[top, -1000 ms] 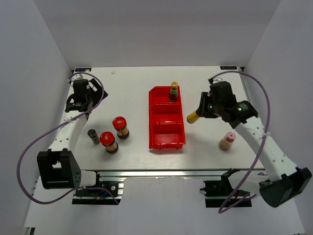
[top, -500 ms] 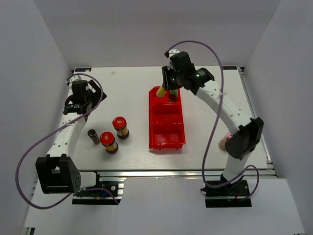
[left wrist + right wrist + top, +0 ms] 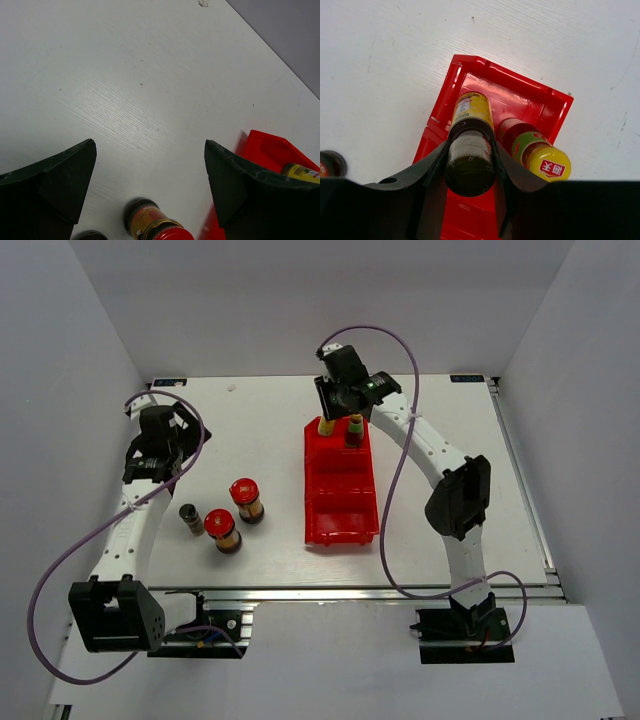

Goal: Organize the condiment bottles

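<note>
Bottle point(image 3: 471, 111) was found clamped about its dark end between fingers of the right gripper point(image 3: 470, 152); judged rigid, smooth, slip-prone. Green-labelled bottle point(image 3: 530, 147) was noted just beside those fingers.

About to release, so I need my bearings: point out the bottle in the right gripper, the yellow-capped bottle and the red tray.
held bottle point(image 3: 470, 150), right wrist view, dark part above its yellow label.
yellow-capped bottle point(image 3: 553, 168), right wrist view, on its cap.
red tray point(image 3: 514, 79), right wrist view, far rim.
</note>
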{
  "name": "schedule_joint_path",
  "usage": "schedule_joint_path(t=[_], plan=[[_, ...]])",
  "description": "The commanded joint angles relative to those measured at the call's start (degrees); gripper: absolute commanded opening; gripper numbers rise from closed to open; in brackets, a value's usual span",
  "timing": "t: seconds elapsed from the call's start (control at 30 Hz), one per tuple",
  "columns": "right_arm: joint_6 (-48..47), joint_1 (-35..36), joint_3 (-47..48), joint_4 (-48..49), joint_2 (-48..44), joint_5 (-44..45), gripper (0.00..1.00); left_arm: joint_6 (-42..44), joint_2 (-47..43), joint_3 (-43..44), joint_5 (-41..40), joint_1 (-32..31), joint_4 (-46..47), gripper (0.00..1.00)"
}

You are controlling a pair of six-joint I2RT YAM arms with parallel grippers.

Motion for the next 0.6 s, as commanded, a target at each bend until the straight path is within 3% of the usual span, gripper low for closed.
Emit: schedule_joint_path(t=[0.0,0.57], plan=[[-2.47,0.01,3.64,4.16,-0.08,-0.60,0.12,-0.06,0.02,1.89,0.69,-0.11,-0.17,0.98],[-3.09,0.10,3.46,3.89,7.66,-1.84,0.15,0.64,0.82,1.98,-0.10,-0.03,-0.78,0.98]])
